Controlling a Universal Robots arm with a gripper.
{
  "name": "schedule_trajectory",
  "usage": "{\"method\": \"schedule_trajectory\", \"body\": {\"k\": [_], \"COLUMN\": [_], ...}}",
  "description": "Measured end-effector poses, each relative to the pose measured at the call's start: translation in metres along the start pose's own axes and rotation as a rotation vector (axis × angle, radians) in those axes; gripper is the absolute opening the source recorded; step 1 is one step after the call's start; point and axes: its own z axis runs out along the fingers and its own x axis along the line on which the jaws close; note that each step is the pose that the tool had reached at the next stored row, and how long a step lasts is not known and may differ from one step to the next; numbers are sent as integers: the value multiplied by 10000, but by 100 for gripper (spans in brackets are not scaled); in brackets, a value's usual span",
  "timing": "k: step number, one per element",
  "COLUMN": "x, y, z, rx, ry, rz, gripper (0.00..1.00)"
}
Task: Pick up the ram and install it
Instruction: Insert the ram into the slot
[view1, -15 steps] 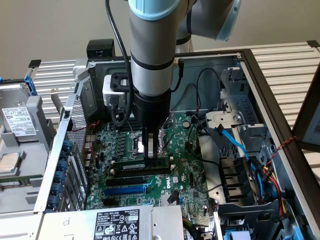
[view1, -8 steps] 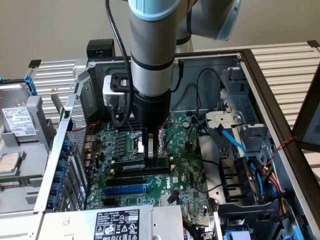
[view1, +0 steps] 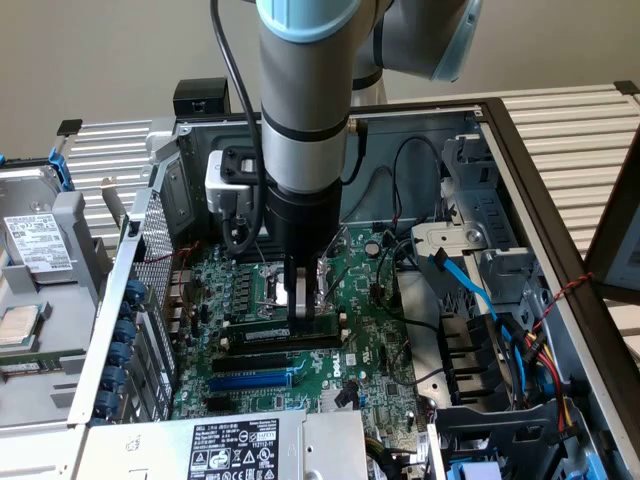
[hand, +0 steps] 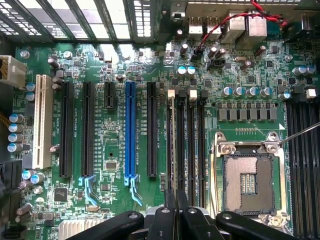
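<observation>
Your arm reaches straight down into an open computer case (view1: 500, 130) lying on its side, and the gripper (view1: 303, 300) sits low over the green motherboard (view1: 380, 350). In the exterior view, the fingers (view1: 297, 305) are drawn close together, pinching the top edge of the ram (view1: 290, 325), a long thin green stick standing on edge. It lies lengthwise along a black memory slot (view1: 285, 343), in or right at the slot; you cannot tell whether it is fully seated. Just beyond the ram, farther from the camera, is the empty processor socket (view1: 270, 285) with its metal frame. Nearer the camera than the ram lie a further black slot and then a blue expansion slot (view1: 250, 380). In the wrist view, the fingers (hand: 170, 202) close on the thin ram edge (hand: 173, 145), which runs along the row of memory slots (hand: 192, 145) between the blue expansion slot (hand: 130, 130) and the processor socket (hand: 248, 182). A blue cable (view1: 470, 290) runs across the drive bay toward the exterior view's right.
</observation>
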Motion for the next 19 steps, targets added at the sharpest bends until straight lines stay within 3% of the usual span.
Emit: {"method": "schedule_trajectory", "body": {"k": [19], "x": [3], "y": [1], "z": [0], "rx": [3], "ry": [-7], "rz": [83], "gripper": [12]}}
